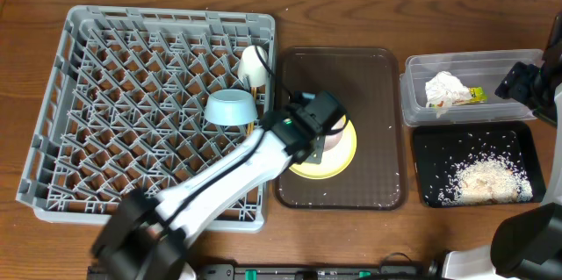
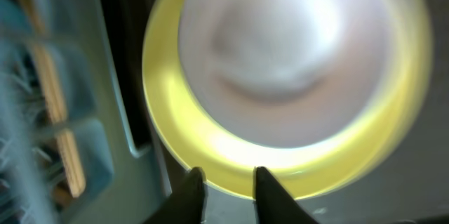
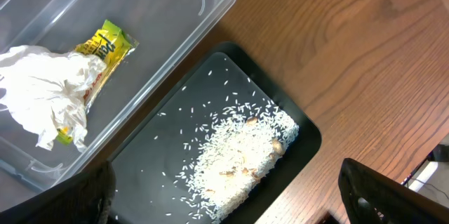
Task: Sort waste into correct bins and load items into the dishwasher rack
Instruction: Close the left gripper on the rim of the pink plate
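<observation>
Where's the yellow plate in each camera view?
Overhead: plate in the centre, on the brown tray.
Left wrist: plate fills most of the frame.
Right wrist: not in it.
Shared landmark: white bowl on the plate, in overhead and left wrist.

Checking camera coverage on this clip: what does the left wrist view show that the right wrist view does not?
Left wrist only: the yellow plate with a white bowl on it, chopsticks in the rack, and the left fingers slightly apart near the plate's rim. Right wrist only: the tub holding napkin and packet, the black tray with rice, the table. Shared: nothing that I can make out.
</observation>
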